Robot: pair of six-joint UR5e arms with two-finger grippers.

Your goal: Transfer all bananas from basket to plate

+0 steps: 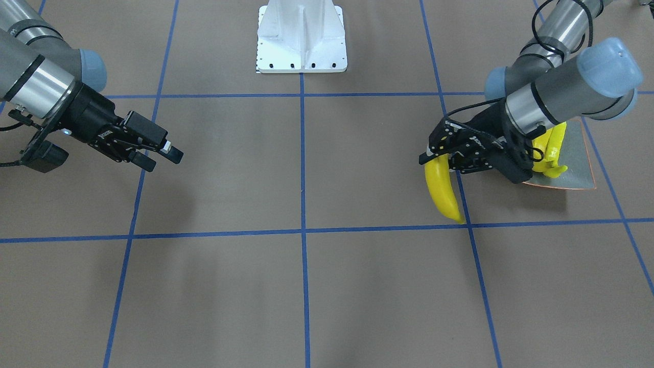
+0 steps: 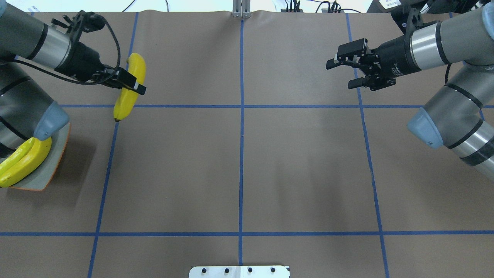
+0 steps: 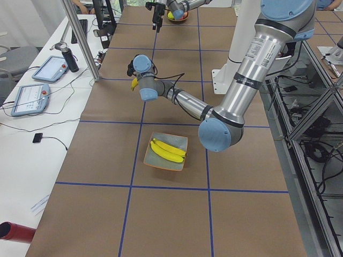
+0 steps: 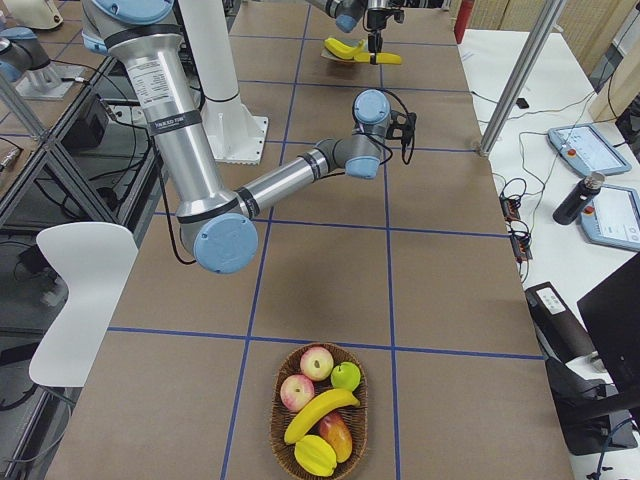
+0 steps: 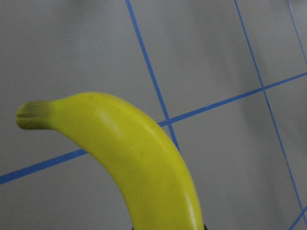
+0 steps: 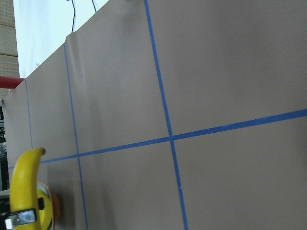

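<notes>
Overhead exterior shows the counter (image 2: 239,170) wide and bare across its middle, so either arm has free room to swing along it. The basket (image 4: 273,425) sits at my right end and the plate (image 2: 54,164) at my left end, well apart. I judge that is why each fruit has to cross the whole counter. My left arm's elbow hangs close by the plate, so I expect the approach from that side to be tight.

Two bananas (image 2: 23,162) lie side by side on the plate, leaving a bare strip toward the counter's middle. My left pincer (image 2: 135,87) is clamped across the middle of a third banana (image 2: 124,103), both ends free. It is held above the counter near the plate, not over it. One more banana (image 4: 320,413) lies in the basket among apples (image 4: 317,362). My right pincer (image 2: 341,74) stands apart, holding nothing.
</notes>
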